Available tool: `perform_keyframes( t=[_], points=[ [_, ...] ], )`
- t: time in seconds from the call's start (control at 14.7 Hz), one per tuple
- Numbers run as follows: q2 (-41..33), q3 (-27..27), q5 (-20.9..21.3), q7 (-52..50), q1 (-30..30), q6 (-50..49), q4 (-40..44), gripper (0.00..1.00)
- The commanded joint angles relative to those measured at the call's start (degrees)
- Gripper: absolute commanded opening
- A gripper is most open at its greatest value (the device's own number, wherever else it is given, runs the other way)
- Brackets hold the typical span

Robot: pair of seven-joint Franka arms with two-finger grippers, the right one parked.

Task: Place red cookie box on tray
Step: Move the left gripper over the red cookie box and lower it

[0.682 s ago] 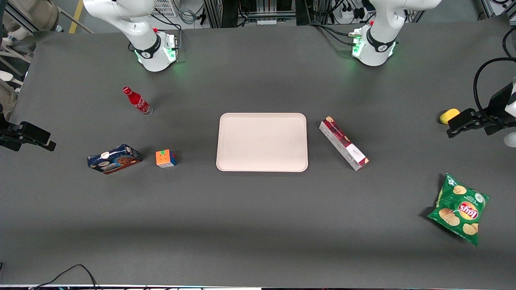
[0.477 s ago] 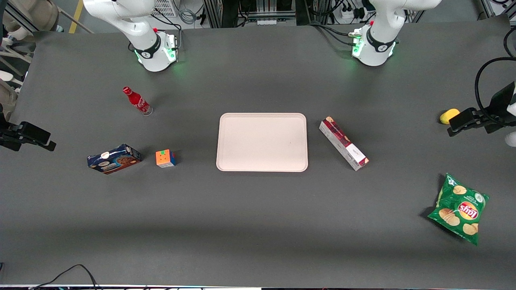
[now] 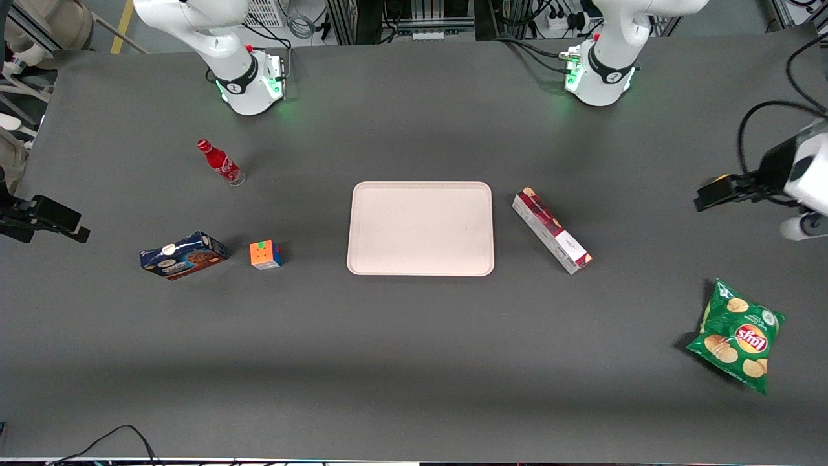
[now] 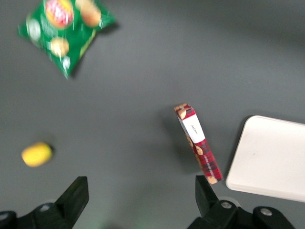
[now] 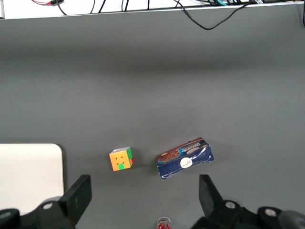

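Red cookie box [image 3: 551,230] lies flat on desk [image 3: 414,362], angled, just beside tray [image 3: 420,268] on working arm's side, not touching. Tray bare. Claw [image 4: 140,198] hangs wide and unloaded above desk, well apart from box toward working arm's end. Box likely light, stiff cardboard, crushable; grip mid-length across narrow width.
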Motion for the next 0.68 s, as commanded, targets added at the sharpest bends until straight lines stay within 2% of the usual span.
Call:
perform_keyframes(
  t=[0.0, 0.2, 0.41, 0.61],
  points=[
    [0.1, 0.0, -1.2, -14.8, -4.2, 2.6, -7.4, 1.0],
    [-2.9, -0.3, -1.0, -20.1, -6.9, 12.4, -18.6, 1.0],
    [-6.7, -2.7, -0.8, -21.0, -7.0, 20.2, -28.6, 1.0],
    [-9.7, -7.1, -0.8, -27.6, -6.8, 28.4, -37.7, 1.0]
  ],
)
